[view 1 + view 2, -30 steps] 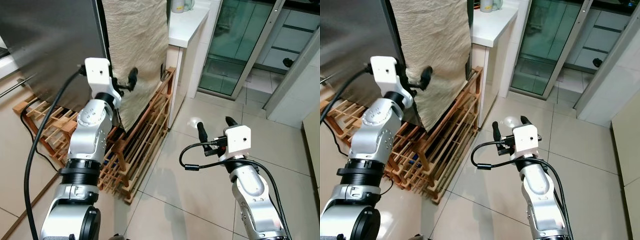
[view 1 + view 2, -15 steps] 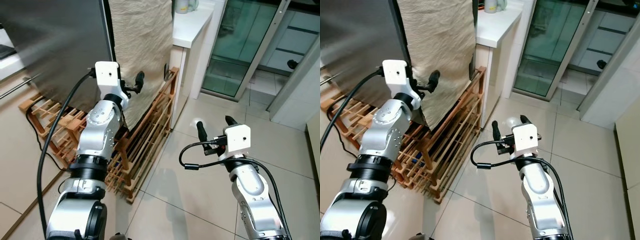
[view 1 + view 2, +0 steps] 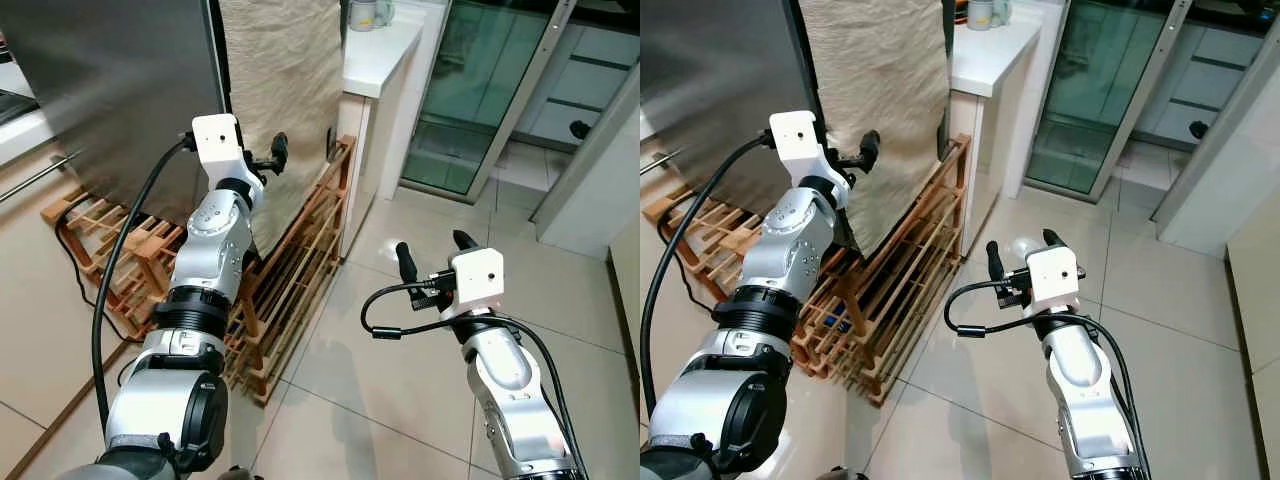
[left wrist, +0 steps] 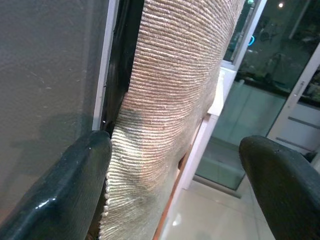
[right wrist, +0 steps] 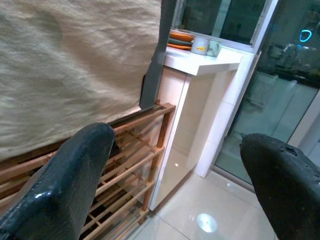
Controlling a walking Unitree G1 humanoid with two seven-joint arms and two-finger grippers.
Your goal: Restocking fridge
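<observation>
Glossy floor tiles surround the fridge at ten o'clock; left hand, spread wide, meets its beige cloth, while right hand hovers agape.

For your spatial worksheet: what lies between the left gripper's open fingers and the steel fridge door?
The beige cloth hanging beside the fridge door sits between the left gripper fingers, in the left wrist view.
</observation>
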